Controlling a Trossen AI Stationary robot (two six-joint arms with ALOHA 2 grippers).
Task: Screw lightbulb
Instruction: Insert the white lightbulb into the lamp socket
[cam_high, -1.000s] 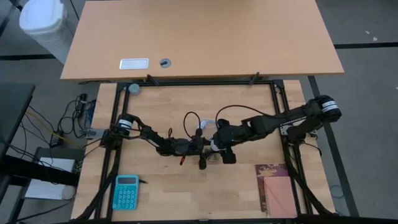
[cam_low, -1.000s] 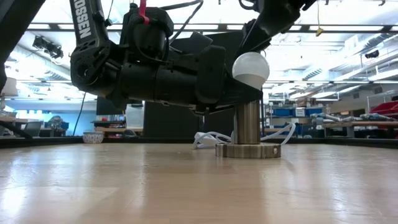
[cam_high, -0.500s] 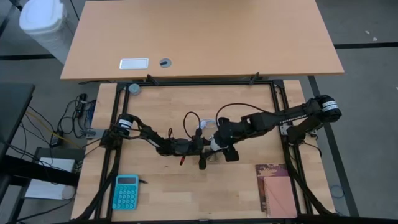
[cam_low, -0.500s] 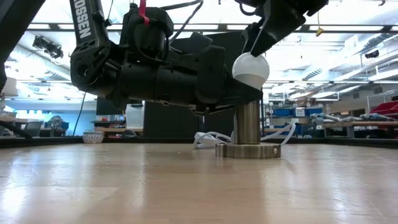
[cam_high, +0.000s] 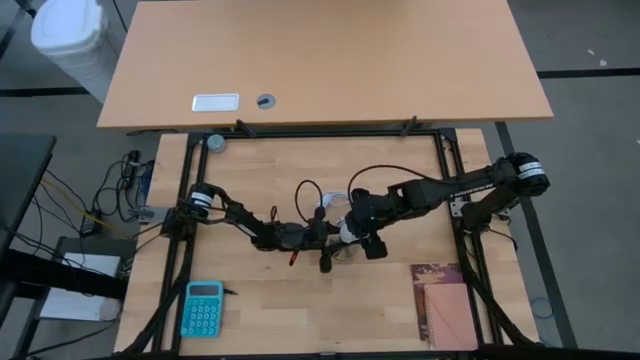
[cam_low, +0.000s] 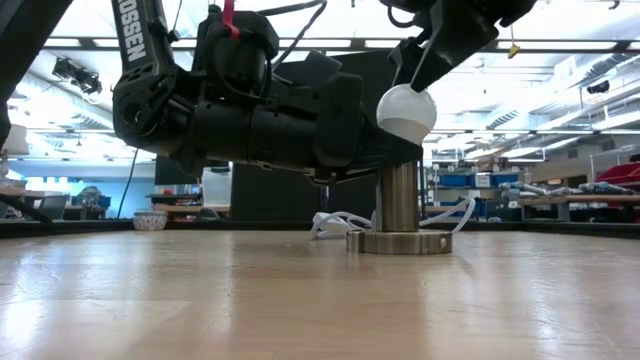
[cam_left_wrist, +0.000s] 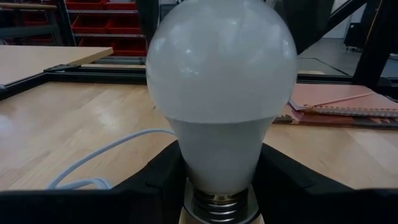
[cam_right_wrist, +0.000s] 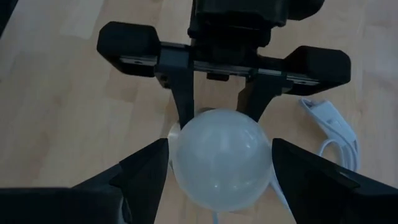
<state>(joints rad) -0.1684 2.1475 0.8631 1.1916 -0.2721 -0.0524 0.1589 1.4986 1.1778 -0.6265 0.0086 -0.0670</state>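
The white lightbulb stands with its greyish screw base in the top of a steel socket post. The post rises from a round flat base that rests on the table's middle. My left gripper reaches in level from the table's left and is shut around the post's top, under the bulb. My right gripper comes down slanting from the table's right, and its fingers close on the bulb's globe. My left gripper has one finger on each side of the socket's top, just under the bulb's neck. It comes in level from the table's left. The contact itself lies below the picture's edge, so the hold does not show. My right gripper pinches the bulb's globe at its widest part between its two fingers. The fingers slant down from above and from the table's right. The bulb stays seated in the socket and leans a little.
A white cable coils behind the socket and runs off across the table. A teal calculator lies near the front left and a pink notebook on a dark red patterned one near the front right. A second desk stands beyond the far edge.
My right gripper has turned about the bulb without leaving its place, and its wrist has tipped a little. The bulb's globe has turned with it and leans slightly toward the table's right. My left gripper and the socket have kept still.
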